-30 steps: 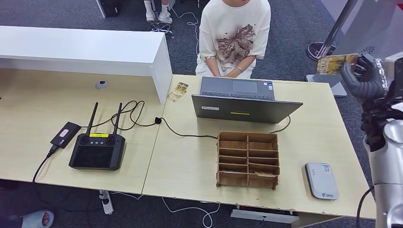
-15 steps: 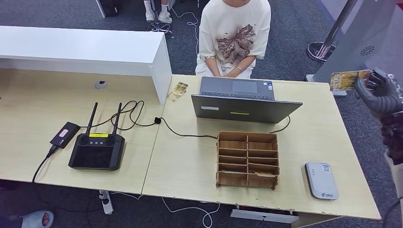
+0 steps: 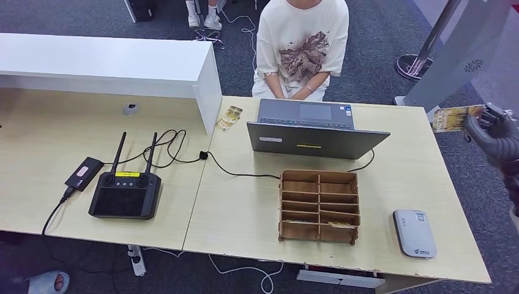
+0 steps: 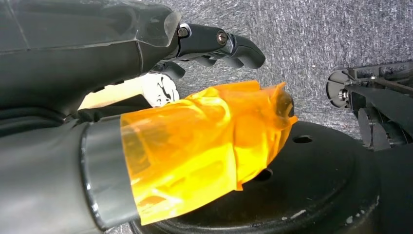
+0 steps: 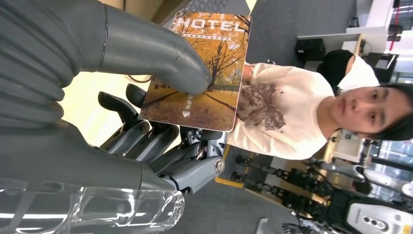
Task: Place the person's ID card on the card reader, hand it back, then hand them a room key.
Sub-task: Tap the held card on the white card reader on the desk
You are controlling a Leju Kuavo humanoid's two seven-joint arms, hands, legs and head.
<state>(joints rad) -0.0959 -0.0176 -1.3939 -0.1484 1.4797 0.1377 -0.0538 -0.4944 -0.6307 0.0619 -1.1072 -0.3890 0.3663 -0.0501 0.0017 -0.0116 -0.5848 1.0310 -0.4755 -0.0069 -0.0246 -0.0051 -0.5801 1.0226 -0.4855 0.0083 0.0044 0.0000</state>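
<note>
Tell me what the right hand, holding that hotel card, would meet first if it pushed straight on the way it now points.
Probably nothing near. The right hand holds the hotel card past the table's far right corner, card aimed roughly toward the seated person. Open floor seems to lie between; depth is unclear.

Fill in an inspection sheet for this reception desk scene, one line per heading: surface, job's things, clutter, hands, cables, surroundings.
Surface: light wooden desk.
Job's things: hotel card pinched by the right hand off the desk's right edge; card reader bare; wooden card rack.
Clutter: laptop, remote controller.
Hands: left hand holds nothing, thumb taped orange.
Cables: black cable crossing the desk.
Surroundings: person seated opposite.
</note>
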